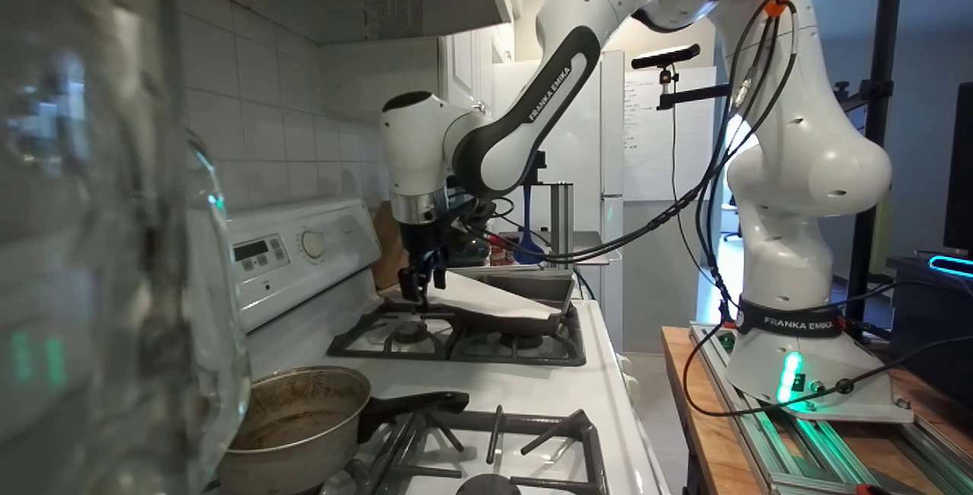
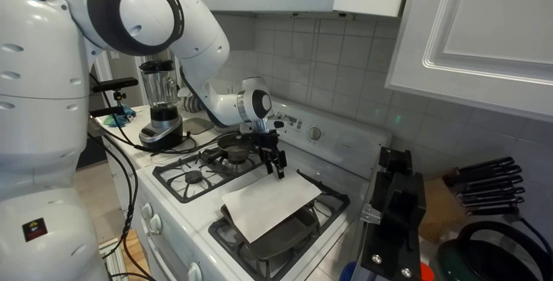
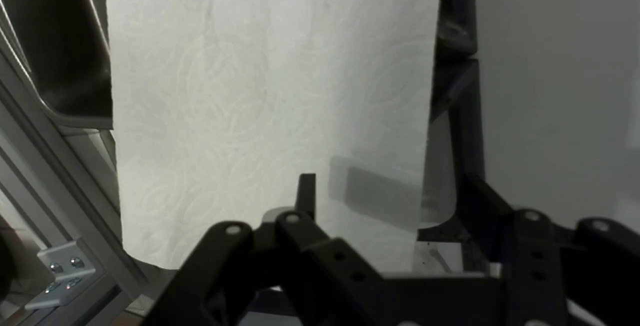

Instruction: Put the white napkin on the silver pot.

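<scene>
The white napkin [image 1: 486, 297] lies draped over a dark rectangular pan on the stove. In an exterior view its whole upper face [image 2: 272, 201] shows. In the wrist view the napkin [image 3: 270, 90] fills the middle. The silver pot [image 1: 296, 464], with its brown inside and dark handle, stands on another burner; it also shows behind the arm in an exterior view [image 2: 236, 153]. My gripper [image 1: 426, 290] is above the napkin's wall-side end [image 2: 276, 169]. In the wrist view my gripper [image 3: 392, 201] is open and empty, one finger over the napkin, the other past its edge.
The dark pan [image 2: 281, 240] sits on black burner grates. The stove's control panel [image 1: 304, 252] rises close behind my gripper. A blurred glass vessel [image 1: 114, 252] is at the near left. A blender [image 2: 162, 108] stands on the counter. A knife block [image 2: 440, 207] stands beside the stove.
</scene>
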Motion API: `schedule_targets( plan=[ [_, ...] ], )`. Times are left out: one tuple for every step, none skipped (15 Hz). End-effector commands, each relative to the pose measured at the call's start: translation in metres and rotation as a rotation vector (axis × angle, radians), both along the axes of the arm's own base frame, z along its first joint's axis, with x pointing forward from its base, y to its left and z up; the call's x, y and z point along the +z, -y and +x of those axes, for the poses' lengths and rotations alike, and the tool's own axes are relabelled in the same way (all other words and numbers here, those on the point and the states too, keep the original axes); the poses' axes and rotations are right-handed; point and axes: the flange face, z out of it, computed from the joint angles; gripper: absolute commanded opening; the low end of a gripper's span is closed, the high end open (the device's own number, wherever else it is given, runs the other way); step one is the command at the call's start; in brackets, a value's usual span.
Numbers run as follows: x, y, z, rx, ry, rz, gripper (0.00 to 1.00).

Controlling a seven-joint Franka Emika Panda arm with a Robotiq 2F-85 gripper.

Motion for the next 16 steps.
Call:
schedule_targets(
  plan=[
    [-0.006, -0.006, 0.013, -0.007, 0.036, -0.016, 0.43],
    [-0.007, -0.007, 0.015, -0.009, 0.037, -0.016, 0.35],
    [-0.006, -0.007, 0.015, -0.011, 0.039, -0.017, 0.28],
    [-0.006, -0.007, 0.016, -0.012, 0.041, -0.015, 0.20],
    [-0.005, -0.007, 0.016, -0.013, 0.046, -0.014, 0.14],
    [-0.003, -0.007, 0.015, -0.015, 0.051, -0.017, 0.06],
    [-0.001, -0.007, 0.015, -0.017, 0.053, -0.020, 0.02],
    [0.001, -0.006, 0.015, -0.019, 0.053, -0.021, 0.00],
    [0.001, -0.006, 0.015, -0.020, 0.053, -0.023, 0.00],
    [0.002, -0.005, 0.015, -0.025, 0.050, -0.023, 0.00],
    [0.003, -0.003, 0.014, -0.029, 0.048, -0.024, 0.00],
    [0.005, -0.003, 0.014, -0.030, 0.044, -0.021, 0.00],
    [0.009, -0.002, 0.013, -0.023, 0.045, -0.015, 0.00],
    [0.014, -0.003, 0.011, 0.003, 0.048, -0.031, 0.00],
    [0.020, -0.007, 0.006, 0.039, 0.030, -0.025, 0.00],
    [0.027, -0.012, 0.004, 0.067, 0.042, -0.020, 0.00]
  ],
)
